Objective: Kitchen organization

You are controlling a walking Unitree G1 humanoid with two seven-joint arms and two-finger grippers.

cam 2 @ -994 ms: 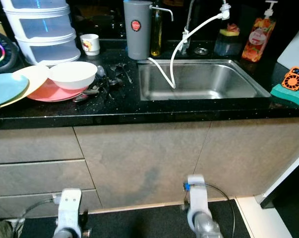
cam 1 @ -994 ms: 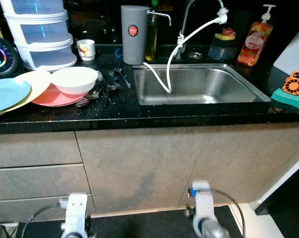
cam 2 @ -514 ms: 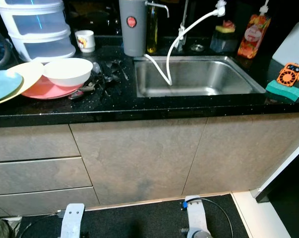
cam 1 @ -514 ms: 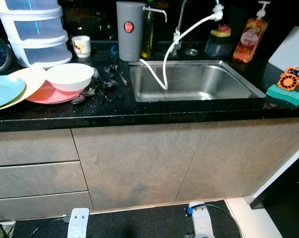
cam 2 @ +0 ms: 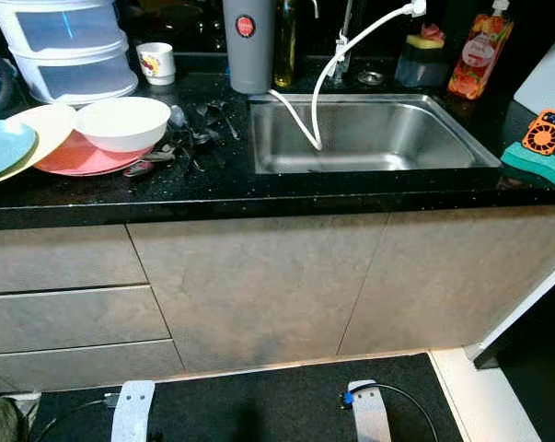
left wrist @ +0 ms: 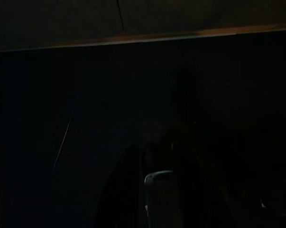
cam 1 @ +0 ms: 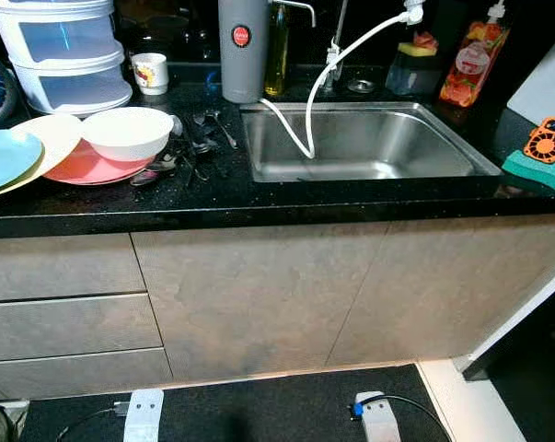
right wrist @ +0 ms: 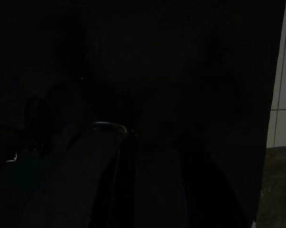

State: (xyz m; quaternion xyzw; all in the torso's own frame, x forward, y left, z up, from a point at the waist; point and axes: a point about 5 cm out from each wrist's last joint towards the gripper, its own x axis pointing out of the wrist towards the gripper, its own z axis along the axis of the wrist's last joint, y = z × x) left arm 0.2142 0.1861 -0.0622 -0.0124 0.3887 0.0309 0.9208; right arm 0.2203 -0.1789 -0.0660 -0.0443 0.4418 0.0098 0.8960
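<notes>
Dishes (cam 1: 121, 138) sit beside the sink (cam 1: 369, 147); the left arm is nearly still, the right one moving, fingers too dark to judge.

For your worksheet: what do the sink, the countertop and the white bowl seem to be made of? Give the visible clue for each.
Sink: brushed stainless steel, grey with soft reflections.
Countertop: polished black stone or composite, glossy with pale speckles.
White bowl: probably glazed ceramic or melamine; smooth, opaque, evenly white.
</notes>
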